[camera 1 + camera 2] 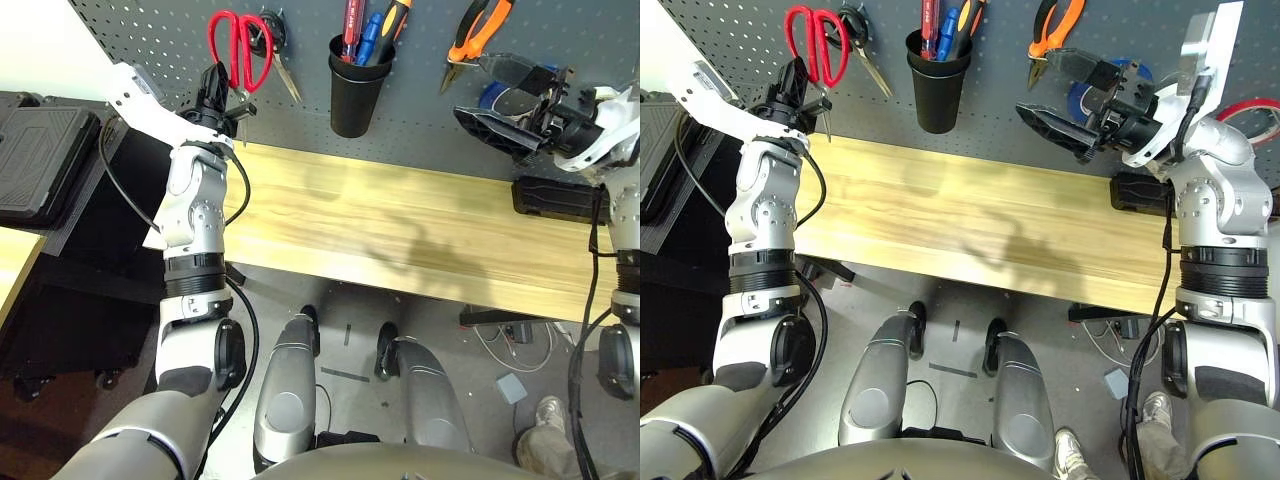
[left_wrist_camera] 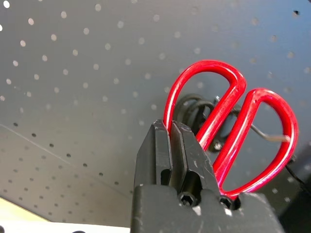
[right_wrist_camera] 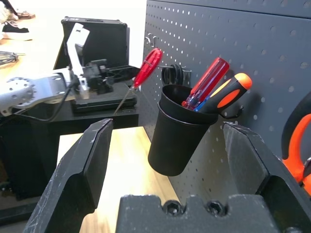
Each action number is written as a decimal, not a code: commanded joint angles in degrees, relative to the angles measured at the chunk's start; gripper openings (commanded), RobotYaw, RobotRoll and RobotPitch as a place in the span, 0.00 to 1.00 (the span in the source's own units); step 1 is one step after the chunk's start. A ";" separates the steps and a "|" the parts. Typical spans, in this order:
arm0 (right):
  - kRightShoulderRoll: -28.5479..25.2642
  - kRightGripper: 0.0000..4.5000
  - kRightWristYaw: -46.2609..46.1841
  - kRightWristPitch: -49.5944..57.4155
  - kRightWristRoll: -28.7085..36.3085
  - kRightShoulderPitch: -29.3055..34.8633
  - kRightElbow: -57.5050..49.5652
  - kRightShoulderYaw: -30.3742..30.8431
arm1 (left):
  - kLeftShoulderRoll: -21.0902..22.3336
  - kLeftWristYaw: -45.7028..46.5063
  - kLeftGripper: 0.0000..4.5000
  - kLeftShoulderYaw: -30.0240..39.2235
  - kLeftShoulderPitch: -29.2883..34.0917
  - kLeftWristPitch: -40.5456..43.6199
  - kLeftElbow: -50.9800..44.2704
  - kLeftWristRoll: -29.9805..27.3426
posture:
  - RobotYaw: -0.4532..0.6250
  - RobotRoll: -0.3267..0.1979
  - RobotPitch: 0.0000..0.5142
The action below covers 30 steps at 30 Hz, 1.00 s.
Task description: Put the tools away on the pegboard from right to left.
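The left gripper (image 2: pixel 176 160) is clamped on one red loop of the scissors (image 1: pixel 238 48) hanging at the pegboard's (image 1: pixel 420 110) left end, so pulling back before unclamping risks dragging them off their hook, while the right gripper (image 3: pixel 170 145) idles wide apart.

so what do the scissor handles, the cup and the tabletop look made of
Scissor handles: glossy red plastic, or a plastic coating; bright highlights run along the loops.
Cup: black, dull sheen, probably plastic.
Tabletop: pale wood or wood-look laminate; long grain streaks, smooth finish.
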 commanded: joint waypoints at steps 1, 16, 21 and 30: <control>0.33 1.00 -0.17 -1.11 -0.76 0.04 -0.87 0.30 | 0.20 -2.54 0.00 -0.54 -2.98 -3.05 7.51 1.83 | 0.55 0.62 0.46; 4.36 1.00 -2.70 -2.42 -1.12 3.59 -3.94 0.25 | -2.30 -5.76 0.62 -7.16 4.08 -6.14 11.71 9.84 | 0.54 0.62 0.45; 5.25 1.00 -5.61 -3.15 -2.74 7.77 -4.58 0.48 | -2.94 -6.46 1.00 -9.76 13.37 -2.58 1.84 10.36 | 0.55 0.62 0.46; 10.83 1.00 -19.00 -12.15 -12.41 17.36 0.08 -0.69 | -2.31 -7.24 1.00 -12.43 25.02 0.19 -7.52 12.65 | 0.54 0.62 0.47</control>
